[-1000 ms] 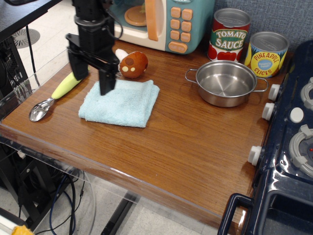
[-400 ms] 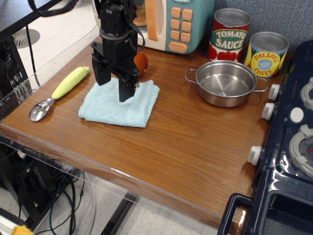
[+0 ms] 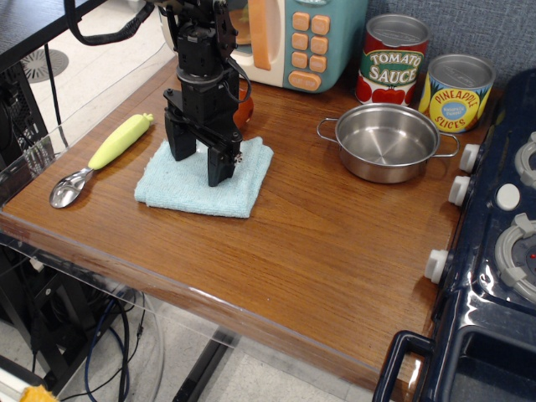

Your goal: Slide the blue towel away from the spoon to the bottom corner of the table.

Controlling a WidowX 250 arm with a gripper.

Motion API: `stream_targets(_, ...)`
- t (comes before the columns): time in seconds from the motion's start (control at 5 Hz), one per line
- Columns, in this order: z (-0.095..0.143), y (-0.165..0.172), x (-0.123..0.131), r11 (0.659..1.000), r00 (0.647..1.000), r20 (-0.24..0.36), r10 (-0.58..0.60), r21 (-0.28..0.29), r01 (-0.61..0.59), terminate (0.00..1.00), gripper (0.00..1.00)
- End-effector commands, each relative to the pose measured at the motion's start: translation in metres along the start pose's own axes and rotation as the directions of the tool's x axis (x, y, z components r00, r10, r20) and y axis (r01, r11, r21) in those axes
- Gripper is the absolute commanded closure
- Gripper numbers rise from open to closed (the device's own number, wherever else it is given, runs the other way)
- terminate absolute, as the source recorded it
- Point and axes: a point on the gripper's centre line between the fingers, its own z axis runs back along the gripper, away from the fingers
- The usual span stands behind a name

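I have the gripper [image 3: 199, 165] standing straight up over the blue towel [image 3: 205, 177], its two black fingers [image 3: 219, 167] spread fairly wide and holding nothing, both tips down at the cloth, though I can't tell how hard they press. The towel lies folded on the left part of the desk [image 3: 318, 243], still some way in from the near edge. Just left of it, apart from the cloth, I see the spoon [image 3: 99, 160], green handle pointing far, silver bowl at the near left. Behind the arm a brown mushroom toy [image 3: 243, 107] peeks out, mostly hidden. On the far right, the steel pot [image 3: 388, 141] sits in front of the tomato sauce can [image 3: 393, 59] and the pineapple can [image 3: 457, 92]. The toy microwave [image 3: 289, 38] stands at the far edge.
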Motion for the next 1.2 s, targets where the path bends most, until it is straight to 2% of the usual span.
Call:
stream_targets(0.0, 0.006, -0.030, -0.003, 0.999, 0.999, 0.025, -0.042, -0.030, 0.043, 0.00, 0.00)
stream_targets(0.4, 0.017, -0.088, -0.001, 0.986, 0.985, 0.058, -0.162, -0.022, 0.163, 0.00, 0.00)
stream_targets(1.0, 0.016, -0.164, -0.027, 0.932, 0.931, 0.049, -0.361, -0.016, 0.363, 0.00, 0.00)
